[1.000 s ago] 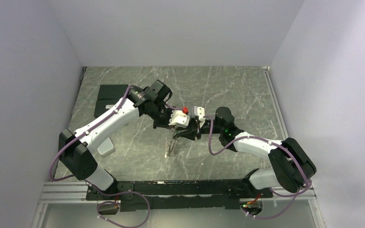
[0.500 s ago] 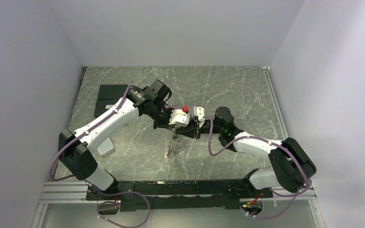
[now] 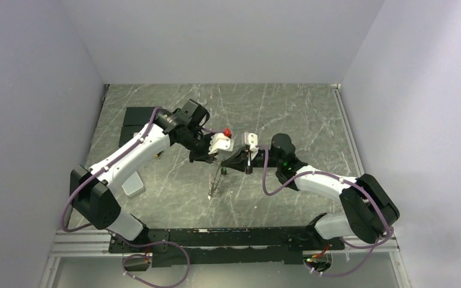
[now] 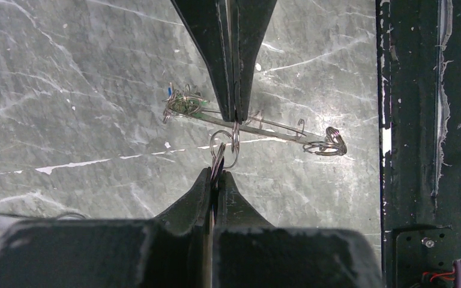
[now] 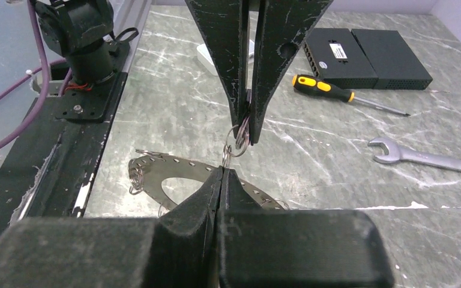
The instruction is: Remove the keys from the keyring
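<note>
The keyring (image 4: 276,129) is a flat dark-grey hoop with holes along its rim, seen edge-on. It hangs between the arms above the table (image 3: 215,183) and shows as a band in the right wrist view (image 5: 156,163). Tiny green and blue keys (image 4: 183,105) cluster at its left end, and spare split rings (image 4: 327,144) at its right end. My left gripper (image 4: 219,174) is shut on a small split ring (image 4: 225,147) linked to the hoop. My right gripper (image 5: 223,171) is shut on a small split ring too. The two grippers stand tip to tip (image 3: 216,158) (image 3: 231,163).
A yellow-and-black screwdriver (image 5: 324,87), a silver wrench (image 5: 426,159) and two black boxes (image 5: 366,57) lie on the marble table beyond the grippers. A small white object (image 3: 133,185) lies by the left arm. The black base rail (image 4: 432,120) runs along the near edge.
Both grippers have shifted a little to the left and away from the bases, staying tip to tip with the hoop hanging under them. Neither has opened.
</note>
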Available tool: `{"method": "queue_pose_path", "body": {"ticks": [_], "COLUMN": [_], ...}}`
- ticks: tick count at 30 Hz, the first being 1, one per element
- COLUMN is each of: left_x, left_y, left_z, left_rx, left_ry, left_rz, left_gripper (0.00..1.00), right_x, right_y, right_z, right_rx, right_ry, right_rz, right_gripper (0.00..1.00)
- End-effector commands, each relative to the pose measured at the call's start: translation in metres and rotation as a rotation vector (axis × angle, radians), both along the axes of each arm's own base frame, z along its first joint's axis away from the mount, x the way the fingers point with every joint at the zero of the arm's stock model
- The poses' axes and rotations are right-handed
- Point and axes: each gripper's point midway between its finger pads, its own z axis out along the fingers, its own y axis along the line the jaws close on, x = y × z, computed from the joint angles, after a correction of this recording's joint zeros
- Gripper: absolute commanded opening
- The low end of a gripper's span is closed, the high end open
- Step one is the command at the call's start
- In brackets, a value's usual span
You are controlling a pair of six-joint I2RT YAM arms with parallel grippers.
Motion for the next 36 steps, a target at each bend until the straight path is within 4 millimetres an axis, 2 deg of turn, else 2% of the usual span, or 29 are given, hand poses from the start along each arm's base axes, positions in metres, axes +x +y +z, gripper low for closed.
{"method": "queue_pose_path", "body": {"ticks": [1,11,28,36], "left_x": [-0.004,-0.015,-0.021,-0.023], "left_y": [0.001,0.006,-0.012,-0.004], "left_z": [0.015,-0.002,-0.007,-0.018], "left_rx": [-0.057,-0.041,-0.052,-0.009], "left_ry": [-0.016,0.044,0.071,0.051], "left_rz": [0.018,0.029,0.012,0.014], "left_gripper": [0.00,0.00,0.00,0.00], "right_x": [0.006,0.009,0.011,0.016], "right_y": [0.000,-0.006,-0.005,-0.009], "right_z": [0.025,0.036,0.042,0.045], "right_rx": [0.060,0.116,0.167,0.178], "right_ry": [-0.050,-0.018,0.062,0.060], "right_rz": [-0.006,-0.034,-0.051,-0.074], "right_gripper": [0.00,0.00,0.00,0.00]}}
